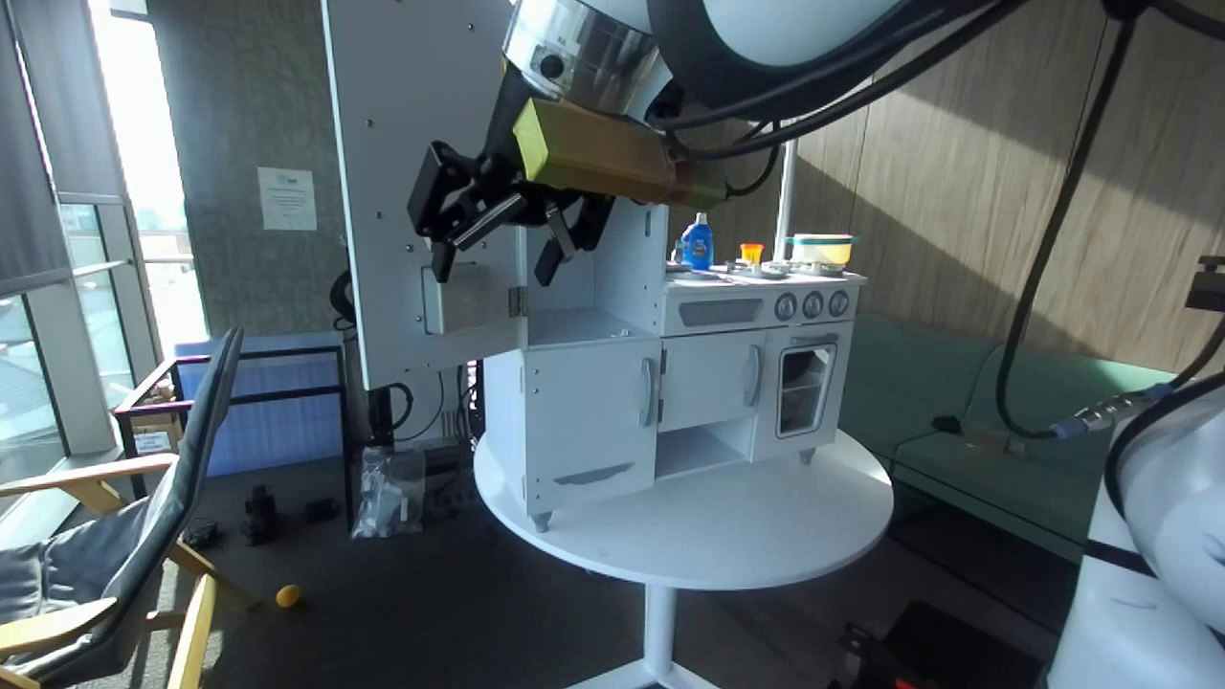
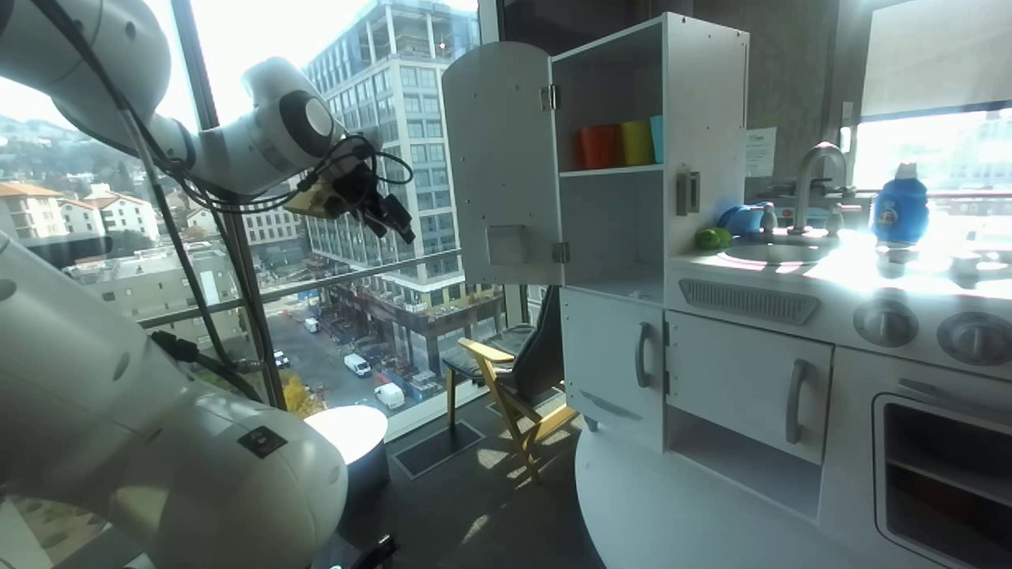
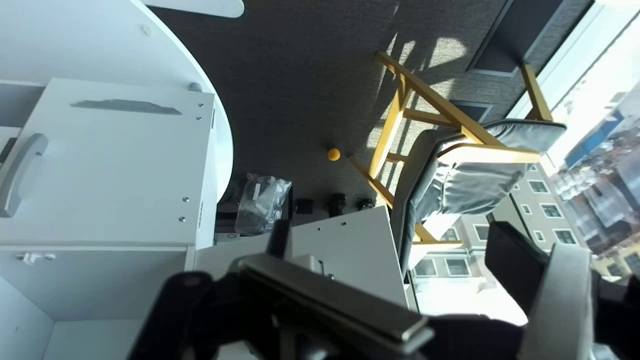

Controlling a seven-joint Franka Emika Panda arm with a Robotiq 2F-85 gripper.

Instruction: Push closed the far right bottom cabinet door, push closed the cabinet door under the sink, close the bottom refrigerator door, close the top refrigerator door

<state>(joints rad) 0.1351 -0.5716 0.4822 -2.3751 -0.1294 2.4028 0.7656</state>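
- Seeing the gripper (image 1: 495, 264) hanging in the air in front of the toy refrigerator (image 2: 706, 118), tilting down, with its jaws standing wide apart.
- Finding the top refrigerator door (image 2: 502, 166) standing wide open on its hinges, sticking out from the toy refrigerator, with a gap showing between door and gripper in an exterior view.
- Seeing the bottom refrigerator door (image 1: 589, 407) sitting shut, low down on the toy refrigerator, right below the open part.
- Seeing the cabinet door (image 2: 743, 371) under the sink (image 2: 763, 254) sitting shut too, just beside the toy refrigerator.
- Finding the far right bottom cabinet door (image 1: 771, 397) sitting shut as well, farthest of the doors from the toy refrigerator.
- Spotting a red cup (image 2: 598, 148), a yellow cup (image 2: 635, 144) and a bit of a blue cup (image 2: 657, 139) sitting on the high shelf (image 2: 609, 171) inside the toy refrigerator.
- Seeing a blue bottle (image 1: 698, 245) standing up on the sink side of the toy refrigerator.
- Finding a round white table (image 1: 766, 545) standing under the toy refrigerator and holding it up.
- Spotting a yellow ball (image 3: 333, 154) lying on the dark floor (image 3: 290, 110), well apart from the toy refrigerator.
- Seeing a chair (image 3: 465, 185) with wooden arms standing on that floor too, also well apart from the toy refrigerator.
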